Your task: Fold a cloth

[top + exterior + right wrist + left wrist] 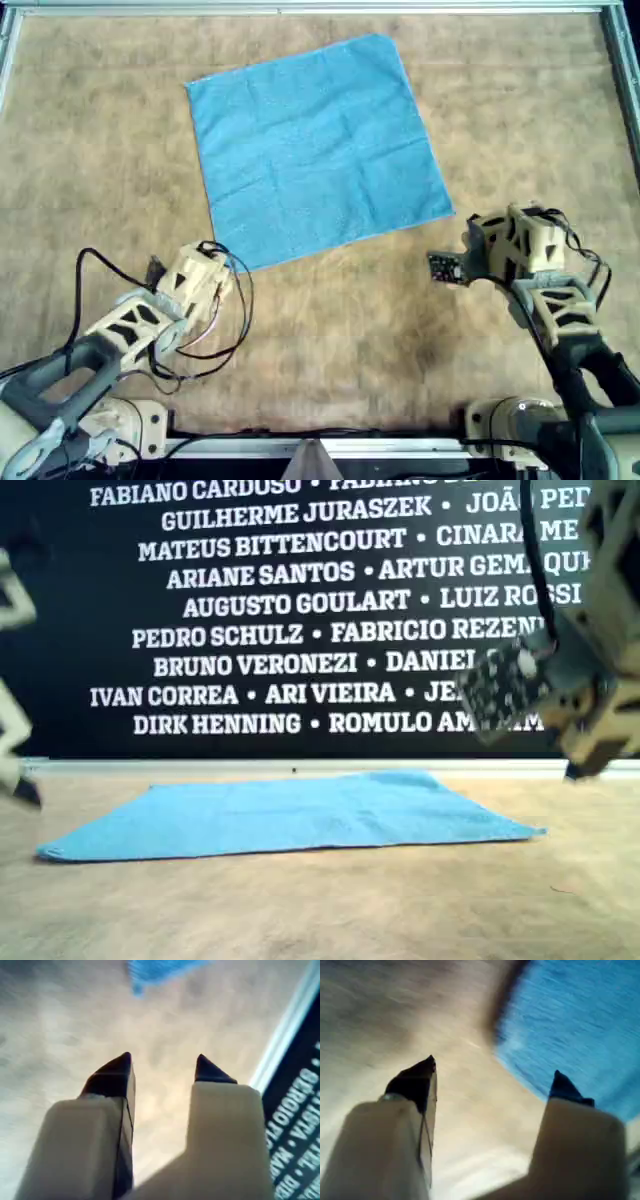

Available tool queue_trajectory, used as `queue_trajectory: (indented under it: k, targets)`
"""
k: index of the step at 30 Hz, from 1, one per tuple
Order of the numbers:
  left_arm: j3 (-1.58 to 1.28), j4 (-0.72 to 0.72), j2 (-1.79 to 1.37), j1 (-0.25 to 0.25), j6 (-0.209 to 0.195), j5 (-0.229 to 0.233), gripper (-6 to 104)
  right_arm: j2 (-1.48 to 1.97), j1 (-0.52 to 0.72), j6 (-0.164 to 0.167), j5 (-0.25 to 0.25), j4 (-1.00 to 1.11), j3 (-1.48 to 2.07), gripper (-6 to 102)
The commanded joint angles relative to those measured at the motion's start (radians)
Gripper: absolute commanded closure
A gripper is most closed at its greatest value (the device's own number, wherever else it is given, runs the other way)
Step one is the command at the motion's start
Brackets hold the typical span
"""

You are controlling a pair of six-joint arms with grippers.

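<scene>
At the overhead view's lower left, the left gripper (213, 262) hovers with fingers spread and empty, just beside the near corner of the cloth (315, 150), which lies flat and unfolded on the table (90, 150). Pinch that corner squarely. At lower right, the right gripper (470, 250), fingers parted, empty, should take the neighbouring corner.

The overhead camera is looking straight down; the exterior camera is facing low across the brown wooden table (320, 910), both sharing the flat light blue terry cloth (315, 150).
</scene>
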State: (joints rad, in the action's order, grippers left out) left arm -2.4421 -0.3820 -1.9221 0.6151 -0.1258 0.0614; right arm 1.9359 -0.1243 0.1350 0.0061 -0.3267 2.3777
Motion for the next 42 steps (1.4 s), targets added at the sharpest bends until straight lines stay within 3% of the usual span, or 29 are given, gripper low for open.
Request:
queue_trajectory:
  k: [1, 7, 20, 42]
  targets:
    - [0.103, 0.011, 0.061, 0.005, -0.006, 0.005, 17, -0.018, -0.002, 0.002, -0.003, 0.0, -0.075, 46]
    - [0.222, 0.011, 0.172, -0.041, -0.005, -0.009, 17, -0.127, 0.0, 0.002, -0.002, 0.0, -0.179, 46]
    - [0.245, 0.014, 0.179, -0.041, 0.008, 0.003, 17, -0.483, 0.0, 0.002, 0.009, -0.023, -0.419, 46]
    - [0.324, 0.025, 0.183, -0.058, 0.009, 0.005, 18, -0.696, -0.02, 0.002, -0.005, -0.164, -0.741, 46]
